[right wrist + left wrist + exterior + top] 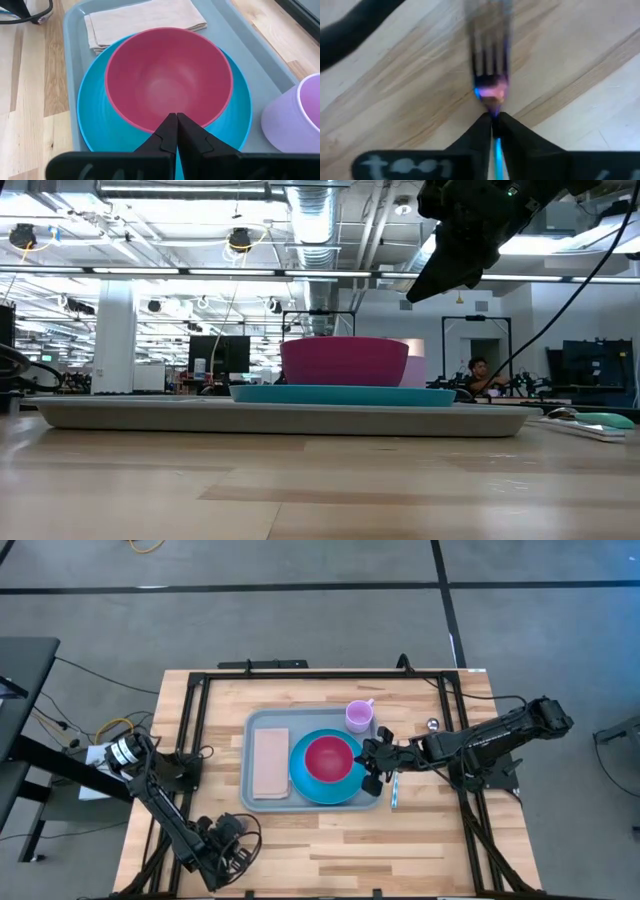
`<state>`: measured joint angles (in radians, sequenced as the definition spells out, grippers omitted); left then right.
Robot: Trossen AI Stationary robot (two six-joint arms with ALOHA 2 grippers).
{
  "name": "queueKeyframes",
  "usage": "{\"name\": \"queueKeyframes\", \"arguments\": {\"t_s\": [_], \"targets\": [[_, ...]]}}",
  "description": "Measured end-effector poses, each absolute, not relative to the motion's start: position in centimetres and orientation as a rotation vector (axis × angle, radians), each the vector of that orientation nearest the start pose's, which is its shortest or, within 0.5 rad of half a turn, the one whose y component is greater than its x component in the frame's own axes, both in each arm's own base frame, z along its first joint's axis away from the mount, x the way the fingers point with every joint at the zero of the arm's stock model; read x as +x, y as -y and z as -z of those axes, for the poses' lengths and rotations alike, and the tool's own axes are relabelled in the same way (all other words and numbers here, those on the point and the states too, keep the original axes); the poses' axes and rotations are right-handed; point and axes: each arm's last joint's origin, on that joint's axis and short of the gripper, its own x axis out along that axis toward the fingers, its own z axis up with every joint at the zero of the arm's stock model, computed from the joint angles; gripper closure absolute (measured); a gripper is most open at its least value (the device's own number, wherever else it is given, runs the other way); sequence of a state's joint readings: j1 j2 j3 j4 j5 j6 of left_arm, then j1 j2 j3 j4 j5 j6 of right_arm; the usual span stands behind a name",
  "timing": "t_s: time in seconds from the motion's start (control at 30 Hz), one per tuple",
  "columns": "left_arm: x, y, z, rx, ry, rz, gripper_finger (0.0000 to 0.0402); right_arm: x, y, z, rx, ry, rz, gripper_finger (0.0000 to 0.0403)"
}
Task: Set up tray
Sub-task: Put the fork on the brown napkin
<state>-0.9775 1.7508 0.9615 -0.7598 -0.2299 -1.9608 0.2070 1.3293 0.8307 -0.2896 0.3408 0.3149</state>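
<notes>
The pale grey-blue tray [262, 722] lies mid-table. On it rest a beige napkin [270, 762], a bright-blue plate [310, 785] with a magenta bowl [328, 757] on it, and a lilac cup [359, 716]. My right gripper [372, 764] [176, 119] hovers shut over the plate's right rim, high above it in the low view [445, 275]. My left gripper [228, 838] [493, 119] is near the table's near-left corner, shut on a fork [490, 65] with a blue handle. My left gripper pinches the fork between its two fingers at the neck [491, 97], just behind the tines. The fingers lie along the fork, and the blue handle [497, 150] runs back between them. The tines stick out past the fingertips over bare wood; whether they touch it I cannot tell.
A teal-handled utensil [394, 790] [595, 423] lies on the wood just right of the tray. A small round object [432, 724] sits near the right arm. Black frame rails [190, 740] run along the table's left, right and far sides. Bare wood lies in front of the tray.
</notes>
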Motion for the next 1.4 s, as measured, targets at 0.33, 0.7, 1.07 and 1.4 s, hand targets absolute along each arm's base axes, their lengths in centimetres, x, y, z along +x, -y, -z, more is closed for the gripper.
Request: {"name": "queueKeyframes", "arguments": {"t_s": [0.33, 0.7, 1.07, 1.4], "targets": [[17.6, 23.6, -15.1, -0.859, -1.056, -0.838, 0.0398, 26.4, -4.6, -22.8, 0.086, -0.729, 0.244, 0.0402], [21.8, 20.9, -20.5, -0.611, -0.823, -0.921, 0.04, 26.4, -4.6, -22.8, 0.086, -0.729, 0.244, 0.0402], [27.6, 9.4, -21.0, -0.413, -0.911, -1.233, 0.0397, 26.4, -4.6, -22.8, 0.086, -0.729, 0.244, 0.0402], [30.0, 3.6, -20.8, -0.502, -0.88, -1.303, 0.0386, 26.4, -4.6, -22.8, 0.086, -0.729, 0.244, 0.0402]]}}
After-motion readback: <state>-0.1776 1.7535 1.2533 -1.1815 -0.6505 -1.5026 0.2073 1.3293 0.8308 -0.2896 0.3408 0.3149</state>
